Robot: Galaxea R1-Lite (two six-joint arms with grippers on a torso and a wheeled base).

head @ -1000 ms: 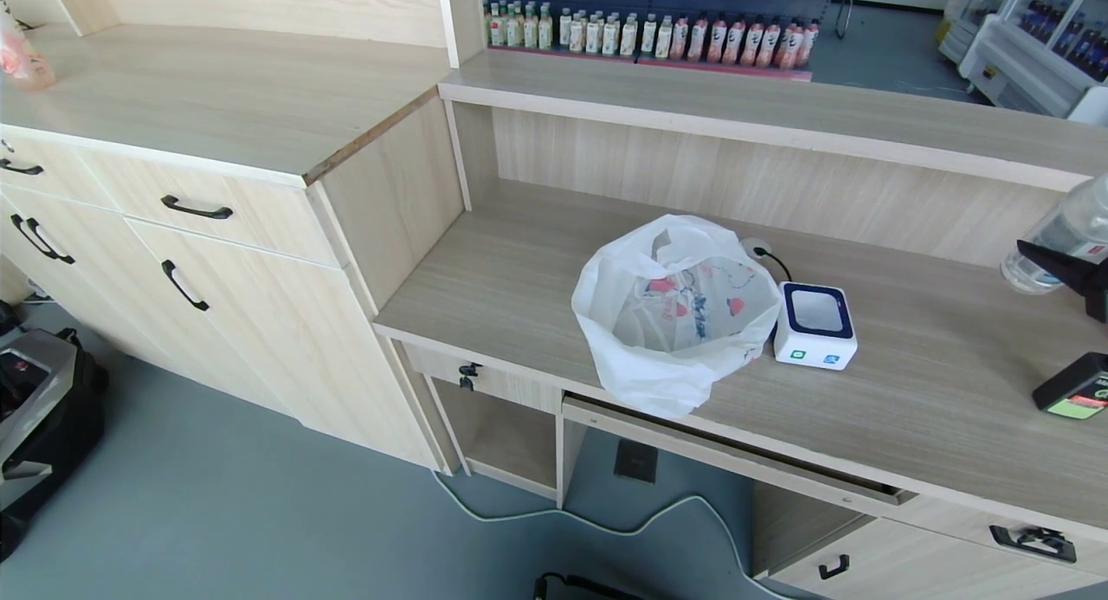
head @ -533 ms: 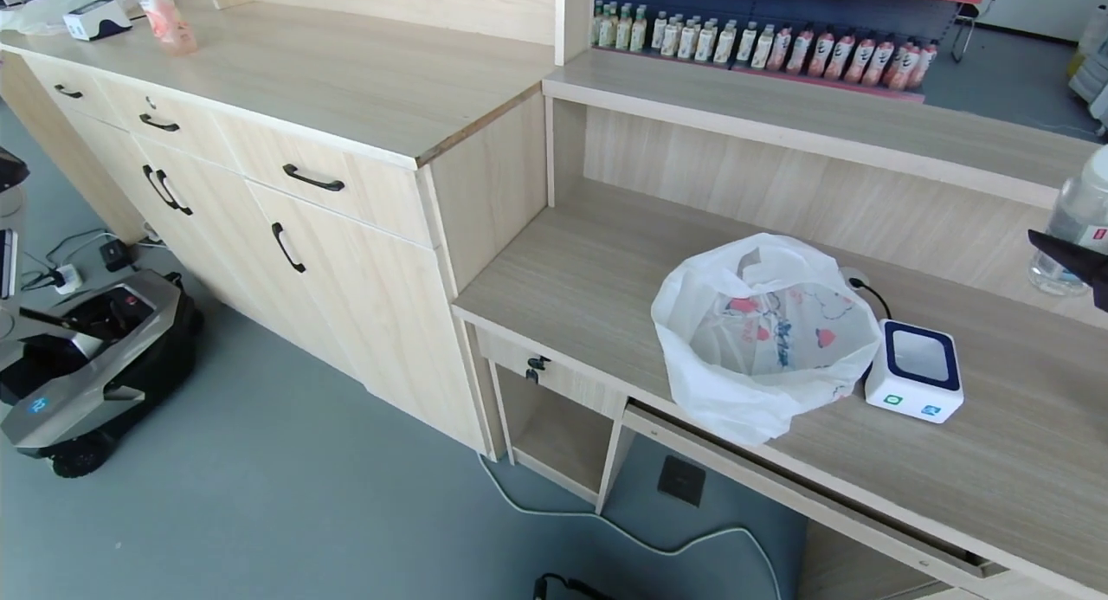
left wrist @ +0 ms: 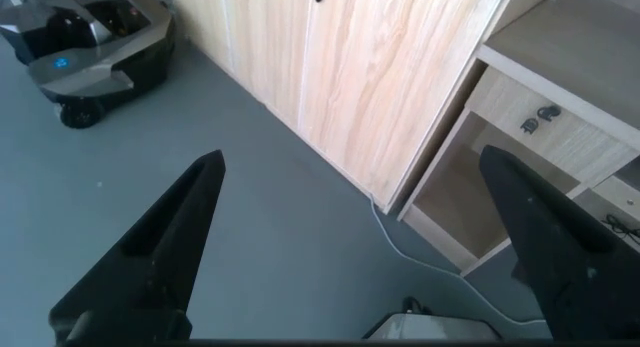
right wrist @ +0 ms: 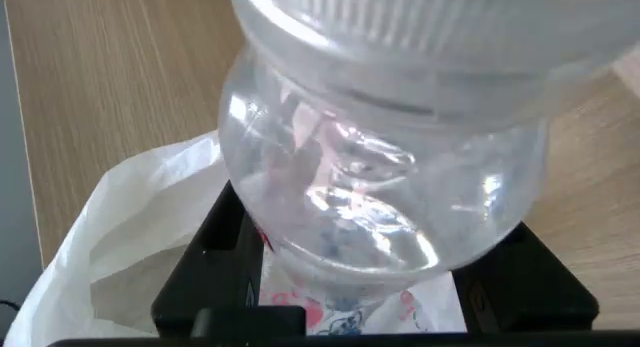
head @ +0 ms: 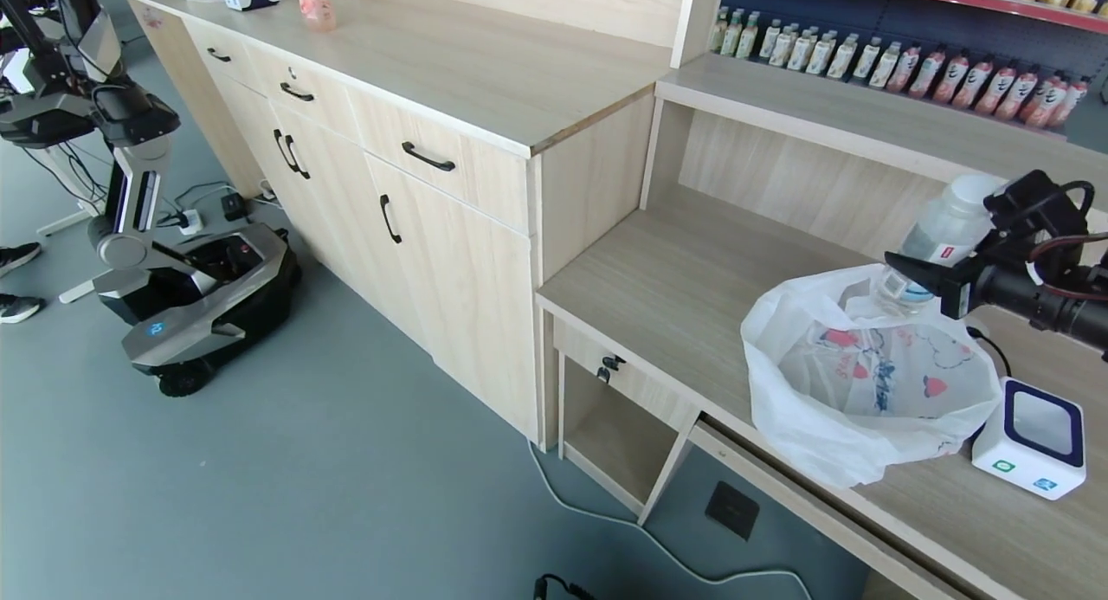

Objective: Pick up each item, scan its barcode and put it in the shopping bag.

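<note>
My right gripper (head: 919, 280) is shut on a clear plastic bottle (head: 942, 229) and holds it over the far rim of the white shopping bag (head: 866, 383). The bag stands open on the low wooden desk (head: 684, 288), with a printed package inside. In the right wrist view the bottle (right wrist: 380, 187) sits between the black fingers (right wrist: 215, 262), above the bag (right wrist: 130, 247). A white and blue barcode scanner (head: 1032, 440) stands right of the bag. My left gripper (left wrist: 345, 237) hangs open over the grey floor, with nothing between its fingers.
A tall wooden counter (head: 485, 63) with drawers and doors rises left of the desk. A shelf of drink bottles (head: 866, 59) runs behind. Another wheeled robot (head: 190, 297) is parked on the floor at the left. A white cable (head: 623, 531) lies below the desk.
The head camera has swung left, shifting the whole scene right. My right gripper has carried the bottle from well right of the bag to above its far rim.
</note>
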